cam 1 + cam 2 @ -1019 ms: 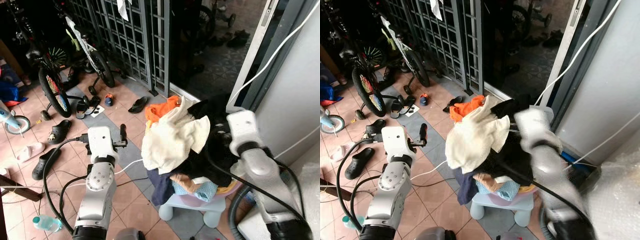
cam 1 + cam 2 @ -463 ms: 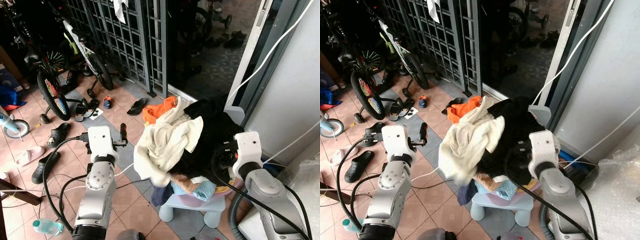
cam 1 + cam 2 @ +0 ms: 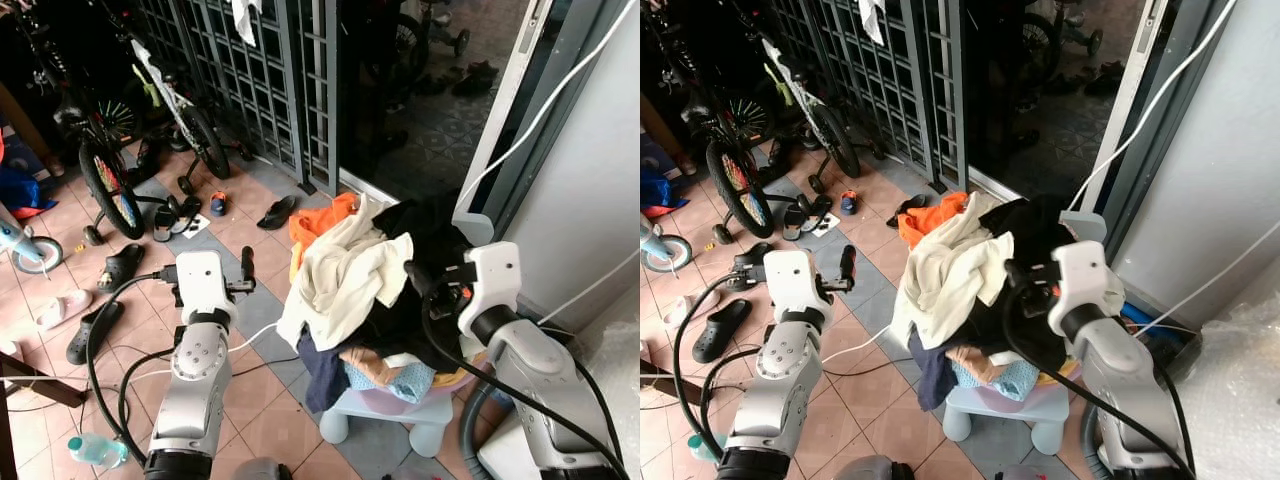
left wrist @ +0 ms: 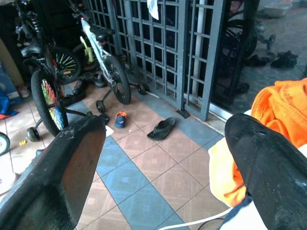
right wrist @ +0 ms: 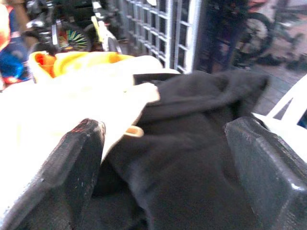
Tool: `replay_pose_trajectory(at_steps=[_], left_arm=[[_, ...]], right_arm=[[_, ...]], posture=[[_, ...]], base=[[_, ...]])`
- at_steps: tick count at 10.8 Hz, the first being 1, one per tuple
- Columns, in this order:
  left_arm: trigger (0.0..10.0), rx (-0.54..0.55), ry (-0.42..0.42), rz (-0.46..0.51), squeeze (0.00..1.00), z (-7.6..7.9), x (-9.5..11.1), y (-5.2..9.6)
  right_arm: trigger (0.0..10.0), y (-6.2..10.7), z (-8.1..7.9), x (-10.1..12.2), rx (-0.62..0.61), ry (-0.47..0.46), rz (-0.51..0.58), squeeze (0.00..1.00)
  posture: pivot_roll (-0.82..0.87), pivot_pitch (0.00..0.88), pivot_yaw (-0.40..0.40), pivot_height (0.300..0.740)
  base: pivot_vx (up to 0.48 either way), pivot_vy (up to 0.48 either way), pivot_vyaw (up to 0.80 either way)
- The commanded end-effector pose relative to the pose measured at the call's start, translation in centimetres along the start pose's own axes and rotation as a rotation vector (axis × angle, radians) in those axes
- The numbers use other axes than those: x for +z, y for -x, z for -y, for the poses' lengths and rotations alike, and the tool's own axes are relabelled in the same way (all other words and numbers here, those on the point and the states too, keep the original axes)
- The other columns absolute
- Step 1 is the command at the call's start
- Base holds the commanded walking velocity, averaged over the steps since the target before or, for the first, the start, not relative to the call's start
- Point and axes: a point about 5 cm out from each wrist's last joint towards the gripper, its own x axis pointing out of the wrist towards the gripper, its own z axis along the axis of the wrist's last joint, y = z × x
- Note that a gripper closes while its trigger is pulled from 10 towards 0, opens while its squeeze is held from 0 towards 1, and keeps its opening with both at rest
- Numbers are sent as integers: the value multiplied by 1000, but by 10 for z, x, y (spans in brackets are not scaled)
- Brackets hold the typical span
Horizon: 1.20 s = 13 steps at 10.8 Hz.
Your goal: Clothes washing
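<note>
A heap of clothes fills a pale pink basket (image 3: 452, 381) set on a small stool (image 3: 345, 420). A cream garment (image 3: 345, 280) drapes over the front, a black garment (image 3: 435, 225) lies behind it, an orange one (image 3: 320, 218) is at the back left, and a blue cloth (image 3: 408, 382) hangs low. My right gripper (image 3: 432, 283) is open at the heap's right side, its fingers (image 5: 268, 167) spread either side of the black garment. My left gripper (image 3: 207, 268) is open and holds nothing, raised to the left of the heap.
Bicycles (image 3: 110, 175) lean against a metal gate (image 3: 270, 70) at the back left. Sandals (image 3: 275, 210) and slippers (image 3: 118, 262) lie on the tiled floor, with cables (image 3: 130, 370) and a bottle (image 3: 95, 450) near my left side. A white wall (image 3: 590, 190) stands on the right.
My right wrist dipped beside the heap, then rose slightly and came in against the black garment. The cream garment shifted on the heap. The left arm has not moved.
</note>
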Motion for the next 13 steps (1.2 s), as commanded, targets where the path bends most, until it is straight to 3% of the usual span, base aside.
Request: replay_pose_trajectory(at_steps=[1,2,5,7,9,11,12,13], left_arm=[[10000,7,-9,-4,0,-2,0,-1],[10000,4,-8,-5,0,-1,1,0],[10000,13,-9,-9,0,-4,0,3],[10000,12,-7,-17,0,-5,-1,4],[10000,-8,-2,-26,0,-2,-2,3],[10000,-19,-1,-27,0,1,-1,2],[10000,-20,-2,-27,0,1,-1,2],[10000,-19,-5,-28,0,0,-1,3]], right_arm=[[10000,-2,-3,0,26,6,-9,0],[10000,-12,-8,-8,21,93,-52,0],[10000,-13,-4,3,-11,46,33,0],[10000,-2,3,6,97,3,54,0],[10000,5,11,1,197,9,2,0],[10000,6,15,-13,231,132,-62,0],[10000,4,9,-19,269,194,-73,0],[10000,-1,3,-30,286,339,-105,0]], posture=[[-70,0,96,740],[-65,0,96,740],[-57,0,92,740],[-63,0,94,740],[-74,0,100,740],[-76,0,102,740],[-72,0,104,740],[-57,0,103,740]], base=[[0,0,0],[0,0,0],[0,0,0],[0,0,0],[0,0,0],[0,0,0],[0,0,0],[0,0,0]])
